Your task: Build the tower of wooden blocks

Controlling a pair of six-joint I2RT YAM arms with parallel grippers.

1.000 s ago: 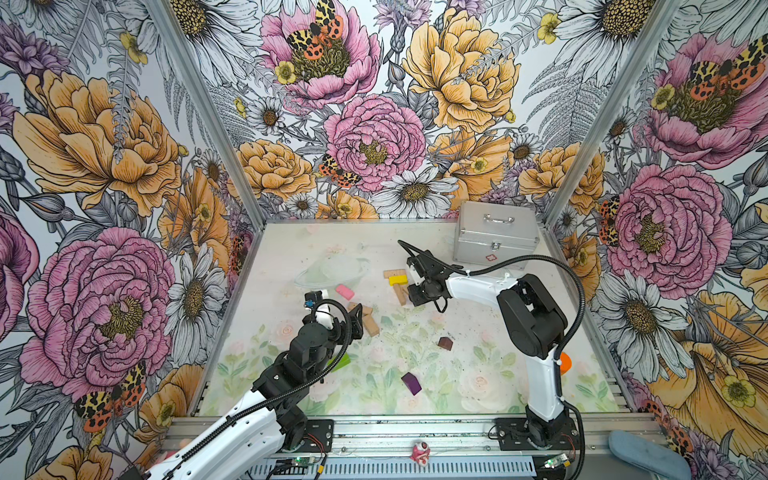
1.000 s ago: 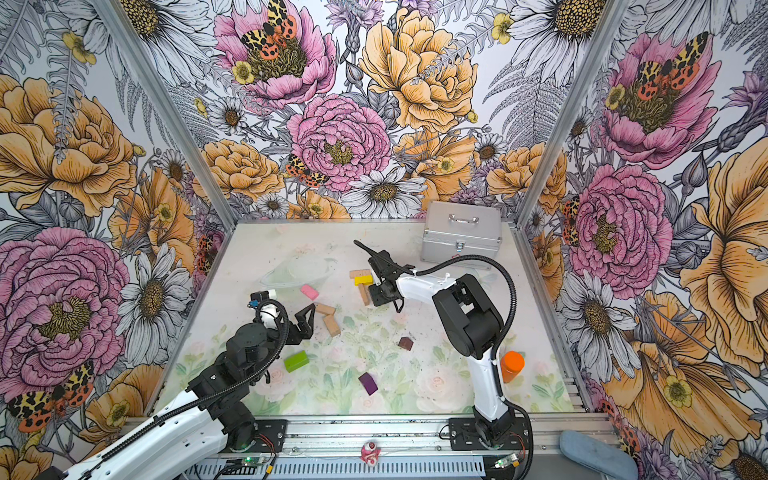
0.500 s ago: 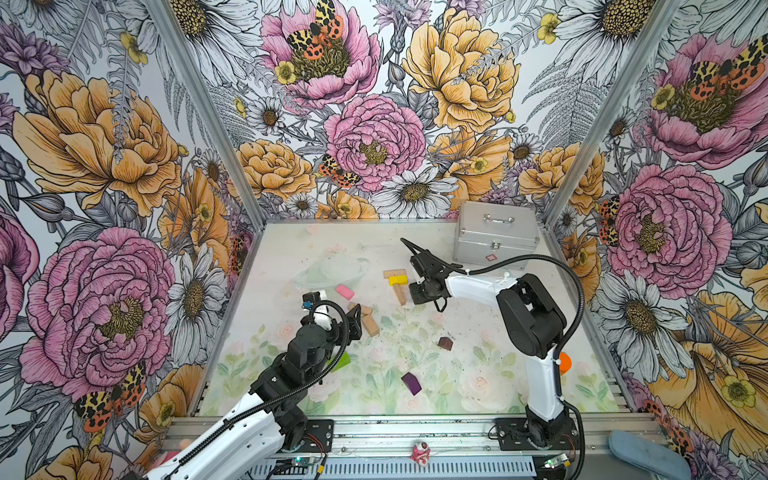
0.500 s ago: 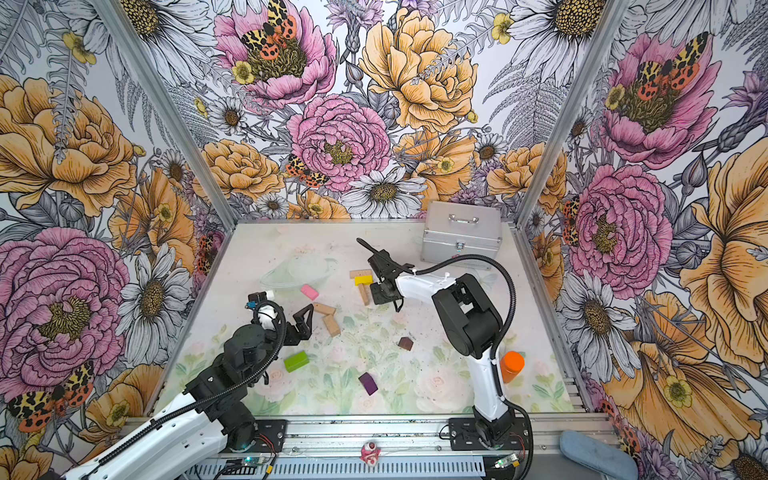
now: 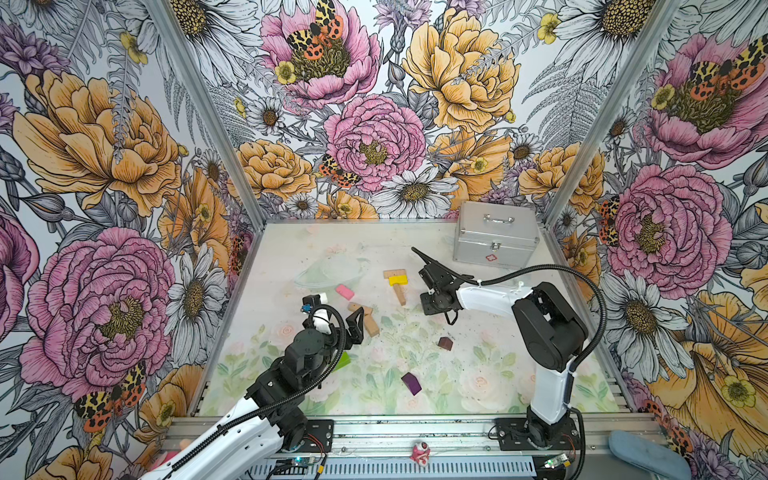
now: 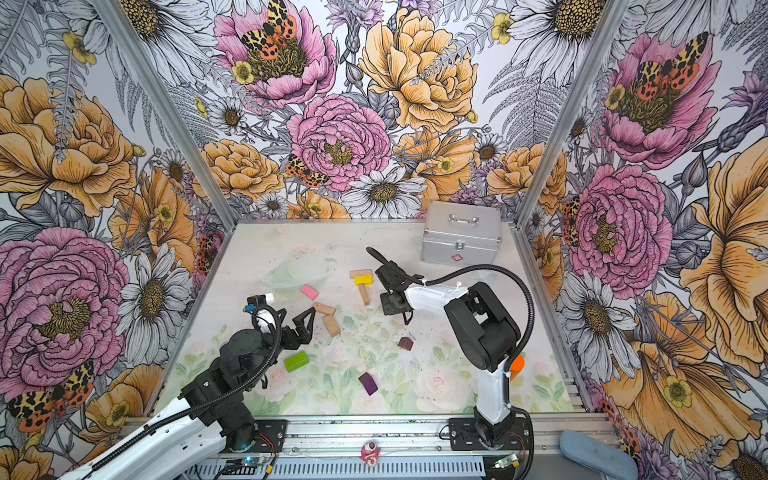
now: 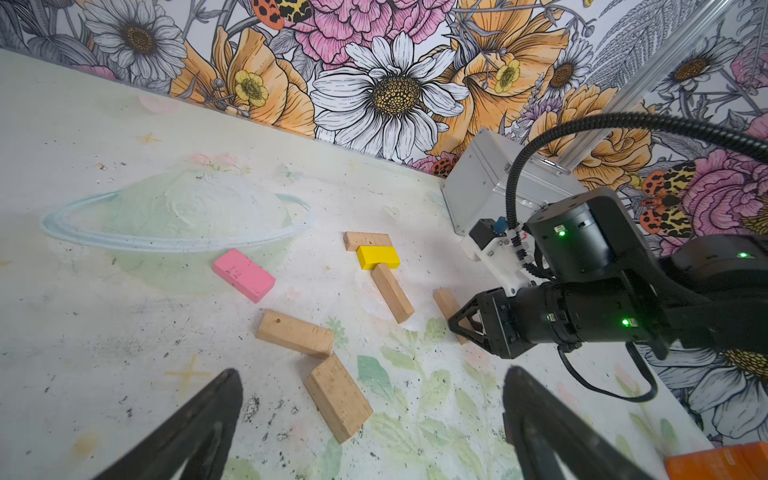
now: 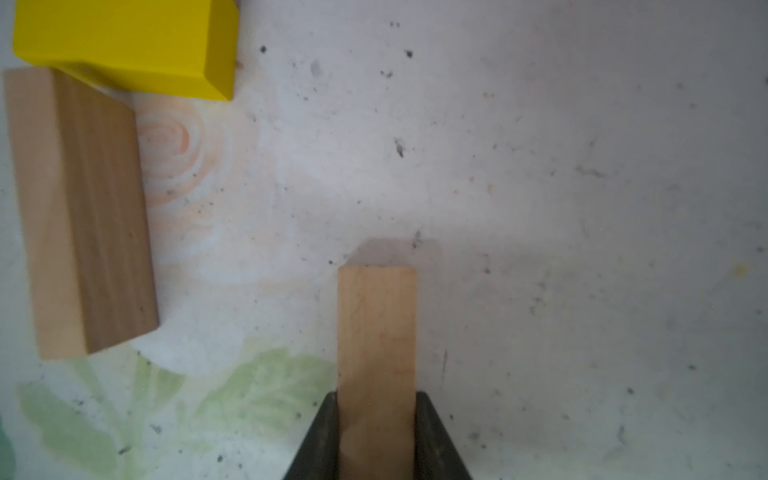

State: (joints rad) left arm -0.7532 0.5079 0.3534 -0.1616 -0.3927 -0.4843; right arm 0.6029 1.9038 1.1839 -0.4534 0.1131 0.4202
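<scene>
While the left gripper [image 6: 306,326] is hovering open near two tan bricks [image 6: 328,318], the wood block tower [image 5: 400,293], just a yellow brick [image 7: 377,257] over tan ones, is lying mid-table; beside it the right gripper [image 8: 376,432] is clamping a tan brick [image 8: 376,324].

Silver metal case [image 5: 496,239] closed, handle on top, small red mark on front face; stands on pale floral table mat [image 5: 457,374], in back right corner; floral wallpaper [image 5: 374,124] just behind and beside case; faded ringed-planet print [image 5: 332,266] on mat, left of case; orange bottle [image 6: 517,365] well in front of case, mostly hidden; aluminium rail [image 5: 415,432] along mat edge farthest from case; small pink-red figurine [image 5: 419,452] on rail; blue-grey pad [image 5: 640,453] past rail, far in front of case.
</scene>
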